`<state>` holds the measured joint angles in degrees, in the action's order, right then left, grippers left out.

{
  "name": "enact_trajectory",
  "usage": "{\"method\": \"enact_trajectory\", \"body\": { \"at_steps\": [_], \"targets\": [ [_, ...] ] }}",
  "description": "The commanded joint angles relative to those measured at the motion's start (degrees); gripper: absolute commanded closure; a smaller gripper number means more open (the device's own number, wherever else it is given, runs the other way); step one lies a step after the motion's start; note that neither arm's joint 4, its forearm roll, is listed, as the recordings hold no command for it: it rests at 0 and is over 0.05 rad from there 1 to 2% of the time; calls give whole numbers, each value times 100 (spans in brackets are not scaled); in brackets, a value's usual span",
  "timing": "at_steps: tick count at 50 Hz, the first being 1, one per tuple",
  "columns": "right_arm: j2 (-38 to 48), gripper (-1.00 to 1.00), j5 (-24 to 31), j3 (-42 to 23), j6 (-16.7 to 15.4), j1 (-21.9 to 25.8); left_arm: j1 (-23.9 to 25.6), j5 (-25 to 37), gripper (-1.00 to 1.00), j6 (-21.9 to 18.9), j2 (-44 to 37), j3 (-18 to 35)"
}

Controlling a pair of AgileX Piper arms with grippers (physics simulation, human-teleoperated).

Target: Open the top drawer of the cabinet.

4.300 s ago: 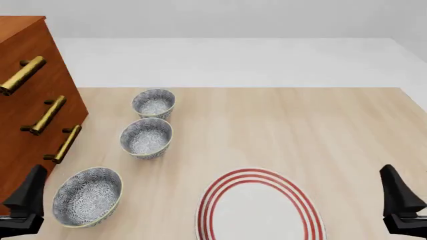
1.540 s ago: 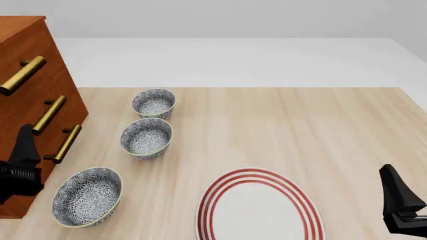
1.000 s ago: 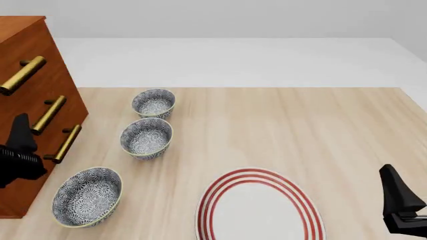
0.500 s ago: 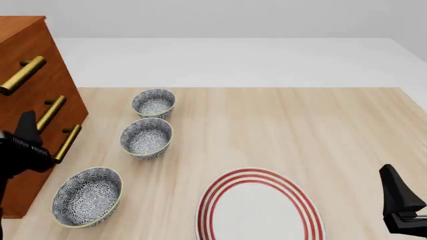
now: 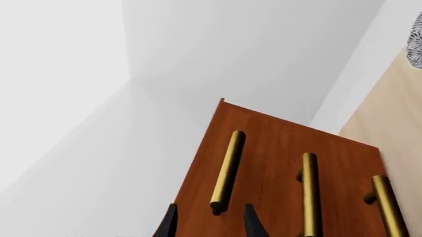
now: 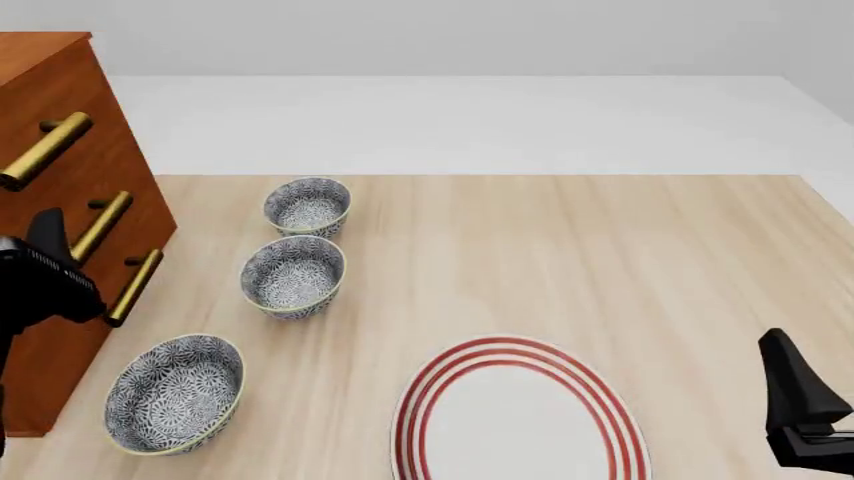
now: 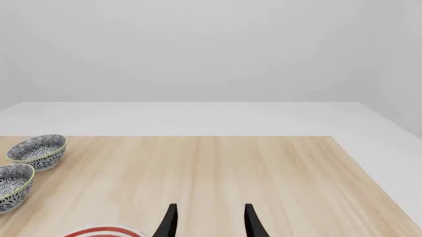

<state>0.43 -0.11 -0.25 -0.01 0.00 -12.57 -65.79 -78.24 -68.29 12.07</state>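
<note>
The cabinet [image 6: 127,190] stands at the table's left edge, reddish-brown, with three brass bar handles one above another. The top drawer [image 6: 80,95] is flush with the two below it, and its handle [image 6: 47,150] is the highest bar. In the left wrist view the top drawer [image 5: 214,148] lies straight ahead. My left gripper [image 5: 209,224] is open, its fingertips on either side of the near end of the top handle [image 5: 228,168], not touching it. The front view shows the left gripper [image 6: 47,270] raised before the cabinet front. My right gripper [image 6: 798,395] is open and holds nothing at the front right.
Three patterned bowls [image 6: 308,205] [image 6: 292,275] [image 6: 175,392] stand in a row just right of the cabinet. A white plate with red rings [image 6: 514,345] lies at the front centre. Two of the bowls [image 7: 37,148] [image 7: 10,185] show in the right wrist view.
My left gripper has risen from the table's front left corner and moved in before the cabinet front, edging up and left in the last half second. The right arm has not moved.
</note>
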Motion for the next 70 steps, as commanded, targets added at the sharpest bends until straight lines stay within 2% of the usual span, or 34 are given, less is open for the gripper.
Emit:
{"method": "enact_trajectory", "body": {
  "at_steps": [1, 24, 52, 53, 70],
  "targets": [
    [1, -100, 0, 0, 1, 1, -113, 2, -100, -56, -220, 169],
    [0, -100, 0, 0, 1, -1, -184, 23, -100, -224, -893, 565],
    [1, -100, 0, 0, 0, 0, -343, 91, -100, -211, -1142, 807],
    [0, -100, 0, 0, 1, 1, -349, -25, 100, -224, -1131, 796],
    [-1, -100, 0, 0, 0, 0, -255, 36, 100, -337, -1121, 710]
  ]
}}
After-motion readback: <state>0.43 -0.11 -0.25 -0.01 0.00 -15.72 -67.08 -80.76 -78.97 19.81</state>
